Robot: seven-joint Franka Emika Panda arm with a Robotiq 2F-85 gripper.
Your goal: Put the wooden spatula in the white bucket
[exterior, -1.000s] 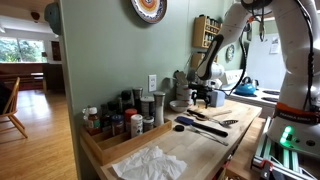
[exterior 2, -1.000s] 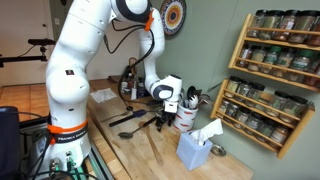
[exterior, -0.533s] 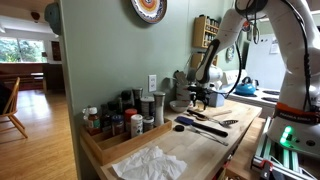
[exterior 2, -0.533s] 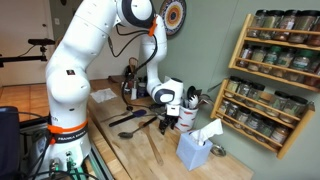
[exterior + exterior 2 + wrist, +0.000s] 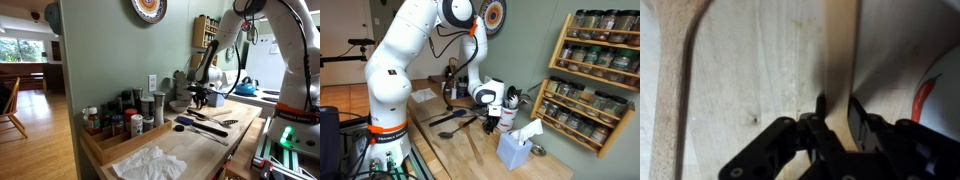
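In the wrist view the wooden spatula (image 5: 840,55) is a pale flat strip lying on the wooden counter, running from the top edge down between my jaws. My gripper (image 5: 838,116) is closing on its handle, one dark finger (image 5: 818,108) on each side. The white bucket (image 5: 942,85) shows at the right edge with a red chili pepper printed on its outside. In an exterior view the gripper (image 5: 489,121) is down at the counter just beside the white bucket (image 5: 508,116). From the opposite side the gripper (image 5: 200,98) sits low over the counter, and the spatula is hidden under it.
A second wooden utensil (image 5: 680,70) lies to the left. A black slotted spatula (image 5: 453,117) and a spoon (image 5: 450,131) lie nearby. A pale blue box (image 5: 515,150) stands in front of the bucket. A tray of jars (image 5: 118,126), a white cloth (image 5: 150,162) and a wall spice rack (image 5: 595,70) surround the area.
The gripper has come down slightly toward the counter and its jaws are closing onto the spatula's handle.
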